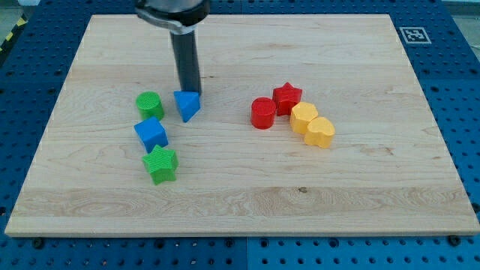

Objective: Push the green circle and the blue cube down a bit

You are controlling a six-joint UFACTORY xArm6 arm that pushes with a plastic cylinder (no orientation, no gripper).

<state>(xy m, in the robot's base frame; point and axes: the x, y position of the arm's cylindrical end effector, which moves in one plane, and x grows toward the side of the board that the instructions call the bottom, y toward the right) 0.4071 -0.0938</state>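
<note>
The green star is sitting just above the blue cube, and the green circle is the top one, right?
Not quite. The green star sits just below the blue cube, toward the view's bottom. The green circle is the top one, as the camera view shows.

Rod (186, 60) cut off at view's top, my tip (190, 91) meeting blue triangle (187, 105)

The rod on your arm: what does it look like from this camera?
A straight, dark grey, round rod, smooth and unmarked, hanging from a wider black housing cut off at the view's top. No cables show. My tip sits just above the blue triangle.
</note>
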